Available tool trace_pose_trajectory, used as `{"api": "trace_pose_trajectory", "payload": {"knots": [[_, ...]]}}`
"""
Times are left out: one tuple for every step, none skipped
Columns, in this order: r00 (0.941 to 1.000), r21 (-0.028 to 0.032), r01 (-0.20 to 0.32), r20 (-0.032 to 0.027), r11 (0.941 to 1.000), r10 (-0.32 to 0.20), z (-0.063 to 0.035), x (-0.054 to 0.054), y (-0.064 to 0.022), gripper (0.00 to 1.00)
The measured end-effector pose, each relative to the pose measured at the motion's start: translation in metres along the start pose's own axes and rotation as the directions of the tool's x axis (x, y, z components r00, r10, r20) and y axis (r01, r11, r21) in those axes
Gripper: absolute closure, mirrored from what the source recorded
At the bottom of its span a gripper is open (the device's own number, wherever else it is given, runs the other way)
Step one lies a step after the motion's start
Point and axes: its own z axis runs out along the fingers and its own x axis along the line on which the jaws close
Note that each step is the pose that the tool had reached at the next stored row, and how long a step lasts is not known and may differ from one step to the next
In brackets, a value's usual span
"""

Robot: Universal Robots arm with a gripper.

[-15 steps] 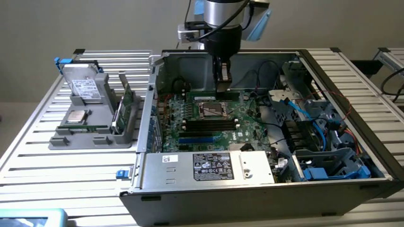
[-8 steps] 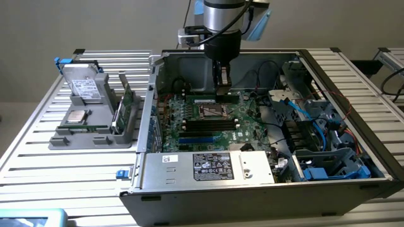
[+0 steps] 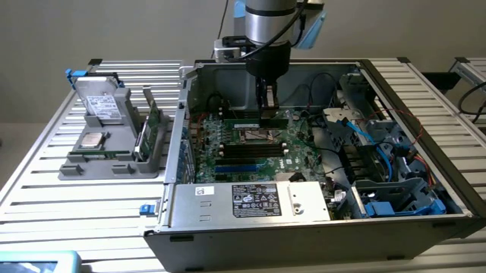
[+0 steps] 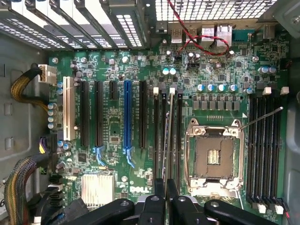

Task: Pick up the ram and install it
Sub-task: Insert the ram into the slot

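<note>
- One slatted aluminium surface (image 3: 45,187), carrying everything listed.
- One grey plastic holder tray (image 3: 83,165), at the exterior view's left, well apart from the claw.
- One silver hard drive (image 3: 102,105), propped at the tray's far end.
- One square silver processor chip (image 3: 93,140), lying flat in the tray.
- Green cards standing on edge (image 3: 152,116) along the tray's side nearest the computer; two as far as can be told.
- One open grey metal computer case (image 3: 304,239), lying on its side.
- One silver power supply box with printed labels (image 3: 220,202), at the case's near edge.
- One large green motherboard (image 3: 227,162) (image 4: 117,70), flat on the case floor.
- One slim green ram stick (image 3: 254,123) (image 4: 168,140), level and low over the motherboard, just beside the socket; contact with a slot cannot be told.
- One black claw (image 3: 267,111) (image 4: 165,183), clenched on the ram at mid-length.
- One bare metal-framed processor socket (image 3: 258,135) (image 4: 214,157).
- Four dark empty memory slots (image 3: 251,152) (image 4: 265,145), on the socket's other side.
- One blue plastic drive cage (image 3: 395,205), at the exterior view's right.
</note>
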Motion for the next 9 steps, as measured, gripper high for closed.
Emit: {"api": "trace_pose_trajectory", "payload": {"knots": [[1.0, 0.0, 0.0, 0.0003, 1.0, 0.0, 0.001, -0.0001, 0.0, 0.86], [1.0, 0.0, 0.001, 0.0006, 1.0, -0.001, 0.0019, -0.0001, 0.0, 0.86], [1.0, 0.0001, 0.002, 0.0008, 1.0, -0.002, 0.0028, -0.0002, 0.0001, 0.86], [1.0, 0.0001, 0.003, 0.0009, 1.0, -0.003, 0.0034, -0.0003, 0.0001, 0.86], [1.0, 0.0002, 0.004, 0.0008, 1.0, -0.004, 0.0038, -0.0005, 0.0003, 0.86], [1.0, 0.0003, 0.006, 0.0008, 1.0, -0.006, 0.0043, -0.0006, 0.0004, 0.86], [1.0, 0.0006, 0.008, 0.001, 1.0, -0.008, 0.0047, -0.0007, 0.0005, 0.86], [0.9999, 0.0009, 0.013, 0.0011, 0.9999, -0.013, 0.005, -0.0007, 0.0006, 0.86], [0.9999, 0.0011, 0.017, 0.0011, 0.9999, -0.017, 0.0052, -0.0007, 0.0005, 0.86]]}}
